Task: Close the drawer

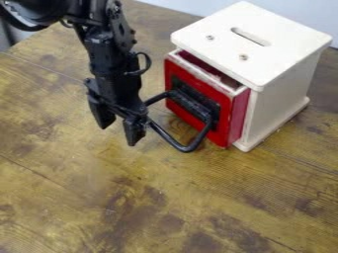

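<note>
While red drawer [209, 104] sits slightly out of white cabinet [259, 61], I read fingers [132, 129] released, at wire loop handle [180, 128], above tabletop [79, 198].

Red drawer [211, 104] w/ black front plate sticks partway out of white cabinet [264, 61], slotted top. Big black wire loop handle [181, 124] juts toward the arm, low end near the wooden table [79, 198]. Black gripper [117, 121] points down, jaws spread, nothing held, just left of the handle; one fingertip [133, 135] right by the loop, contact unclear
</note>
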Available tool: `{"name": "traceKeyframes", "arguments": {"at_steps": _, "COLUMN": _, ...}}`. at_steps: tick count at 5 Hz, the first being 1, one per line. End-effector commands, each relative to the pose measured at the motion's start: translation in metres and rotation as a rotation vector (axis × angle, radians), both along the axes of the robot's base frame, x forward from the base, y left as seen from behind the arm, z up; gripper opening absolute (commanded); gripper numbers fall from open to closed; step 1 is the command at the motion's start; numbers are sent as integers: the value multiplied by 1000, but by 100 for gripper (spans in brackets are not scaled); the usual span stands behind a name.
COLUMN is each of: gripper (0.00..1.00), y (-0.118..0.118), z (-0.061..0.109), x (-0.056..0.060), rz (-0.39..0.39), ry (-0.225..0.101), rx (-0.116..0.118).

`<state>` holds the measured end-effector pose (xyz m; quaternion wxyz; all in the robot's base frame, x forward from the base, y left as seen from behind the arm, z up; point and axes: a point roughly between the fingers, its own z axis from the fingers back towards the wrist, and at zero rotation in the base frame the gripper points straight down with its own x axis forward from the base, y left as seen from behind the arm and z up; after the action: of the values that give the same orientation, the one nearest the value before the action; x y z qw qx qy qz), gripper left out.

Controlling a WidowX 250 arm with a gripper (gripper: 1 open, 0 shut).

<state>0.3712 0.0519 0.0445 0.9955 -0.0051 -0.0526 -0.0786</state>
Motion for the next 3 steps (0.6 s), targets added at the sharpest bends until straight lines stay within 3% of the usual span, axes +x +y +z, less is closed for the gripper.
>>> {"name": "traceKeyframes", "arguments": {"at_steps": 1, "gripper": 100, "y": -5, "z": 21, "x": 6, "rz": -2, "ry": -64, "rx": 6}}
{"name": "traceKeyframes", "arguments": {"at_steps": 2, "gripper": 100, "y": -14, "z": 21, "x": 1, "rz": -24, "ry": -57, "rx": 7}}
{"name": "traceKeyframes", "arguments": {"at_steps": 3, "gripper": 100, "y": -28, "z": 28, "x": 1, "rz": -54, "ry": -74, "rx": 14}}
